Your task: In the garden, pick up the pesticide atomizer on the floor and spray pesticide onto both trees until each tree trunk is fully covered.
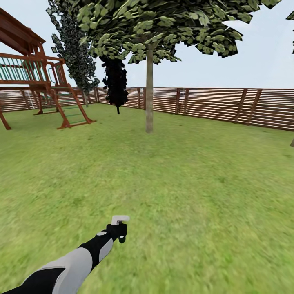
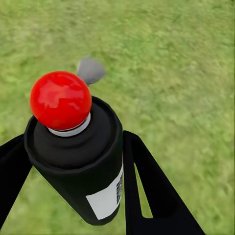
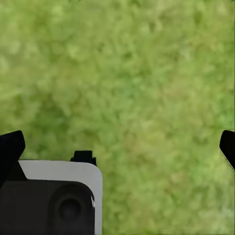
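Note:
My left gripper is stretched out low over the lawn, shut on the pesticide atomizer, whose round red top points up. In the left wrist view the black bottle with its red tip sits clamped between the two black fingers. One tree stands ahead, with a straight grey-brown trunk and a leafy canopy, several metres beyond the atomizer. My right gripper hangs open over bare grass, with nothing between its fingers.
A wooden playset stands at the back left. A brown slatted fence runs along the back, with dark cypresses in front of it. Open lawn lies between me and the tree.

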